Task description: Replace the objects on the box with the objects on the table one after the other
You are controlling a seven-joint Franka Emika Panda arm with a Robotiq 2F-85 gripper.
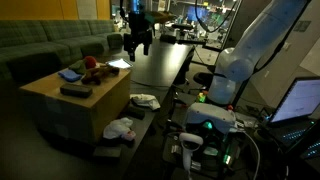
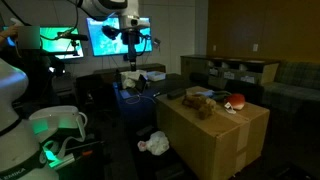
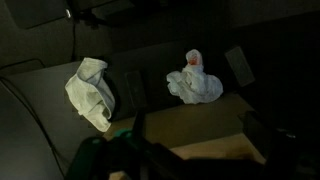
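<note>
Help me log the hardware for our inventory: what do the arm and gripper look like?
The arm is glossy white, built of thick, rounded segments. The gripper is black with two dark fingers. A green light glows at the white base. No markings are legible.

- One box [image 1: 55, 112] is standing.
- One table [image 1: 160, 70] is standing under it.
- Two white cloths [image 3: 92, 90] [image 3: 195, 80] are lying on the table.
- At least three small objects [image 1: 75, 91] are sitting on the box; dimness is blurring the exact count.
- Three screens [image 2: 58, 40] [image 2: 100, 40] are glowing.
</note>
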